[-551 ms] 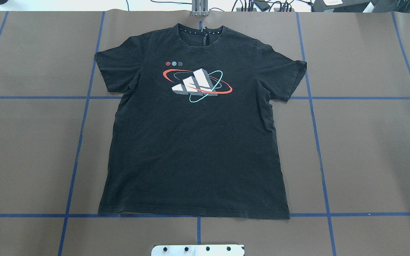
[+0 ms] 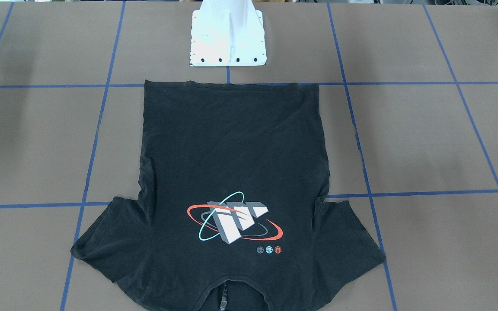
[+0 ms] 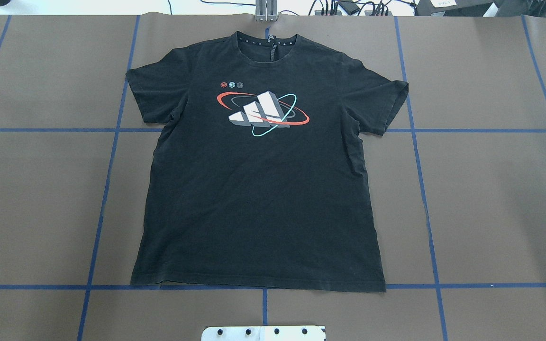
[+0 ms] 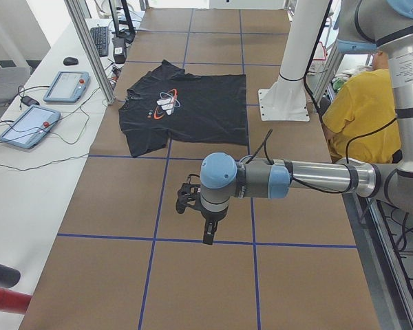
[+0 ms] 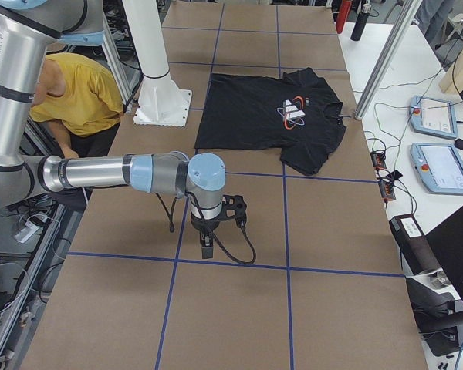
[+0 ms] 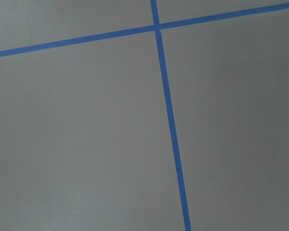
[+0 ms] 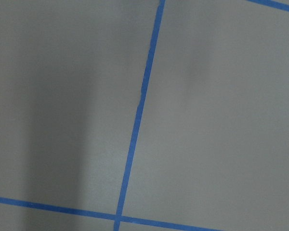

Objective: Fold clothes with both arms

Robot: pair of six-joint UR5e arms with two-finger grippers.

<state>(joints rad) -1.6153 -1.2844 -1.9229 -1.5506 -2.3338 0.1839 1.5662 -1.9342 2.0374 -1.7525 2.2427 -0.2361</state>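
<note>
Bright, even overhead light.
Soft shadow band darkens the table [image 7: 53, 120] in the right wrist view; the white base [image 2: 227, 34] glares; wrist views slightly soft.

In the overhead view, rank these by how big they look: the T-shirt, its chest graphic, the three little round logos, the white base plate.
1. T-shirt, by far the largest.
2. chest graphic.
3. three round logos, the smallest.
The white base plate is cut off by the frame edge, so I leave it unranked against the graphic.

T-shirt [image 3: 259, 199] flat on table [image 3: 491, 199], hem toward pedestal [image 3: 263, 333].
</note>
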